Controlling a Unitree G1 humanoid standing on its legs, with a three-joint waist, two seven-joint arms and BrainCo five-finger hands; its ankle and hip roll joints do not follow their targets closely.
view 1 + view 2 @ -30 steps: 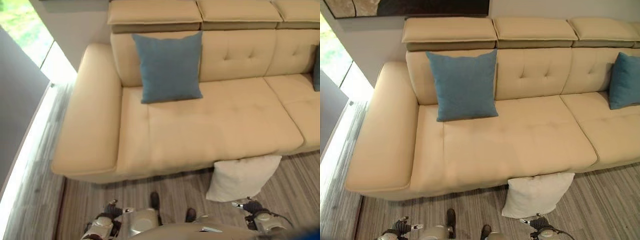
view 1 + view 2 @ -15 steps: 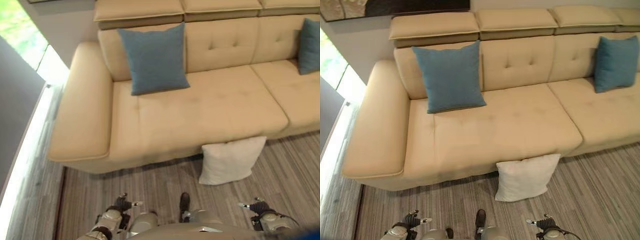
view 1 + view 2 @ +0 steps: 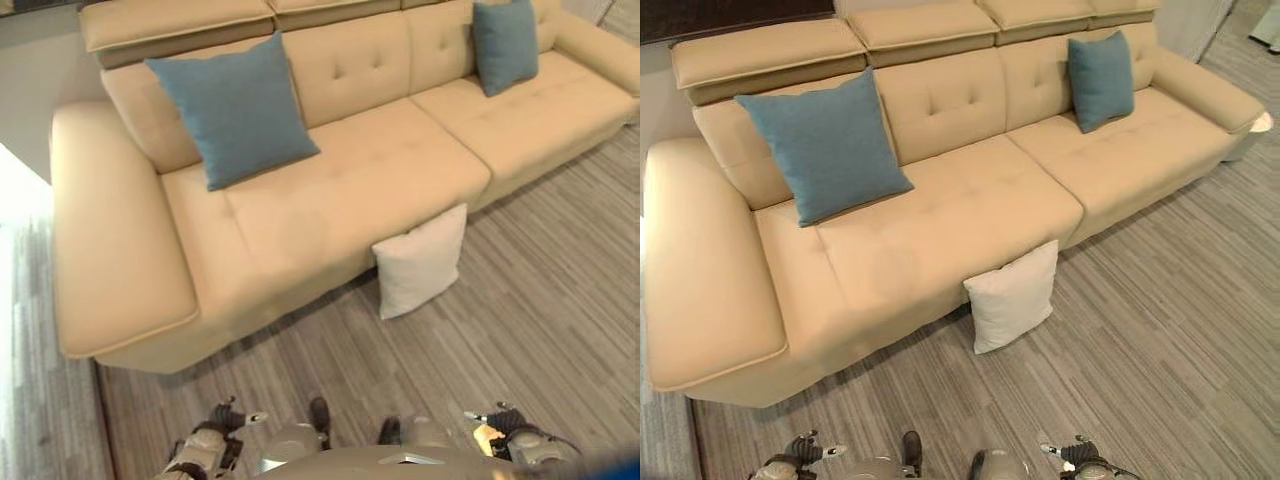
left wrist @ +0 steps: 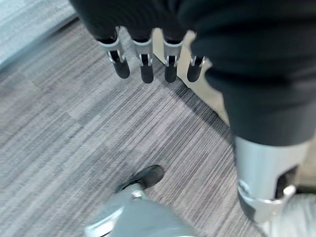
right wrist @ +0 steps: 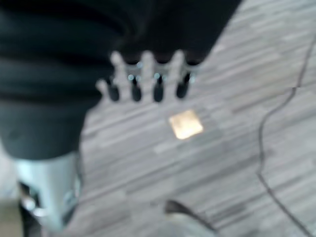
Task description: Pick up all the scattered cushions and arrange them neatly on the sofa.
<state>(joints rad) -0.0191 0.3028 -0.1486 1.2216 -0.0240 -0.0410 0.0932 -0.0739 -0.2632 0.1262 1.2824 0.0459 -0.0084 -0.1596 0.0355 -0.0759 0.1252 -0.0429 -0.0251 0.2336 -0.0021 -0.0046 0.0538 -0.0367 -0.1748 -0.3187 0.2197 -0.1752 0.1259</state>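
A white cushion (image 3: pixel 1012 297) stands on the striped floor (image 3: pixel 1160 330), leaning against the front of the beige sofa (image 3: pixel 940 225) — two blue cushions (image 3: pixel 823 146) sit upright on it, at 10 and 1 o'clock. Left hand (image 4: pixel 143 59) and right hand (image 5: pixel 148 81) hang over the floor at 6 o'clock, fingers straight and loose — holding nothing.

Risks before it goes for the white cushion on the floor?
1. The white square fabric cushion leans on its edge against the front of the beige leather sofa; a one-sided push may tip it flat.
2. Both robot hands, left and right, hang open over the grey striped floor, apart from the cushion, so a long reach down may be needed.
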